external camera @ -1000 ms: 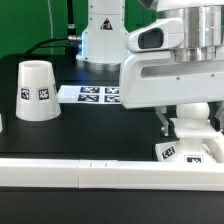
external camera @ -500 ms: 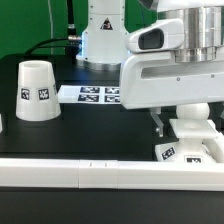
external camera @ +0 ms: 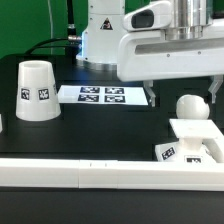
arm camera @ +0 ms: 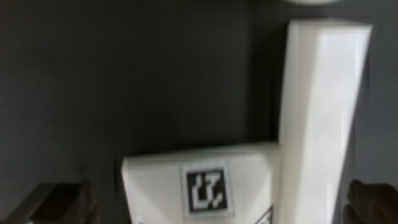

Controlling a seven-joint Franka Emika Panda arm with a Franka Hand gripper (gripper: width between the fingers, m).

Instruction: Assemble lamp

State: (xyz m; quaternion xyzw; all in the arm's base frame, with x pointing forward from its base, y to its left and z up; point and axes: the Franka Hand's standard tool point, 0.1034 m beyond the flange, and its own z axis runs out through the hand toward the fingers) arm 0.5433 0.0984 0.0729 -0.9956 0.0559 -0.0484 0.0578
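Observation:
The white lamp base (external camera: 196,141) with square tags sits at the exterior view's right, against the white front rail. The ball-headed bulb (external camera: 188,107) stands upright on it. My gripper (external camera: 185,94) is open and empty behind the bulb, not touching it. The tapered shade (external camera: 36,90) stands mouth down at the exterior view's left, apart from the rest. In the wrist view the base's tagged face (arm camera: 206,187) lies between my fingertips (arm camera: 43,203), which stand wide apart.
The marker board (external camera: 103,96) lies flat at the back middle of the black table. The robot's white pedestal (external camera: 100,40) stands behind it. A white rail (external camera: 80,172) runs along the front edge and also shows in the wrist view (arm camera: 322,120).
My gripper has moved from around the bulb to behind it. The bulb, partly hidden by the hand before, now shows whole, standing on the base. Shade and base have not moved.

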